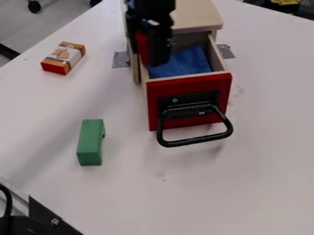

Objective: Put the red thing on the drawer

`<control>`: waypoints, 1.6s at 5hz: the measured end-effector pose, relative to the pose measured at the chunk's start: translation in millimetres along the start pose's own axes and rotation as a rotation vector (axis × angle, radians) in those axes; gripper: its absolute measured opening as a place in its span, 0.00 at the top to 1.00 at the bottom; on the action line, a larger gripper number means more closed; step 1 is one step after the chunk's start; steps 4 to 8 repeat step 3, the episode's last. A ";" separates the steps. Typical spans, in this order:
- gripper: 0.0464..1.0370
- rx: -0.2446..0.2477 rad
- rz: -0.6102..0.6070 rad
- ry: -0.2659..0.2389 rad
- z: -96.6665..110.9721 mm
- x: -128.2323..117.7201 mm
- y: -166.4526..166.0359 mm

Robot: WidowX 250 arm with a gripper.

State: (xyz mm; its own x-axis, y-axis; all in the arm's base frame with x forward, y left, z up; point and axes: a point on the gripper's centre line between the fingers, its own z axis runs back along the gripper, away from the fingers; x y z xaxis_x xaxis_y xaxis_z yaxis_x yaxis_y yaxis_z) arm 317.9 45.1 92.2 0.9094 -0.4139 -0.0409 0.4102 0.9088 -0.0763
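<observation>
The black gripper (pixel 148 51) hangs at the top of the view, over the left side of the open drawer (pixel 189 102). A red thing (pixel 142 47) is held upright between its fingers, partly hidden by the nearer one. The drawer has a red front and a black loop handle, and is pulled out of a light wooden cabinet (pixel 197 16). A blue cloth (pixel 182 62) lies inside it. Whether the red thing touches the drawer's left wall, I cannot tell.
Left of the drawer, a green block (pixel 91 142) lies on the white table (pixel 257 183). Farther back at the left is an orange and red box (pixel 64 58). Grey tape (pixel 120 59) sticks to the table beside the cabinet. Black and metal parts (pixel 52 218) occupy the lower left corner.
</observation>
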 end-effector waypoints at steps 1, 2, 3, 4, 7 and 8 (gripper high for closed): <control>0.27 -0.010 -0.014 0.022 -15.9 15.8 0.6; 0.27 -0.010 -0.030 0.024 -18.6 29.9 -1.4; 0.23 -0.003 -0.057 0.017 -19.7 39.0 -6.5; 0.23 -0.003 -0.057 0.017 -19.7 39.0 -6.5; 0.23 -0.003 -0.057 0.017 -19.7 39.0 -6.5; 0.23 -0.003 -0.057 0.017 -19.7 39.0 -6.5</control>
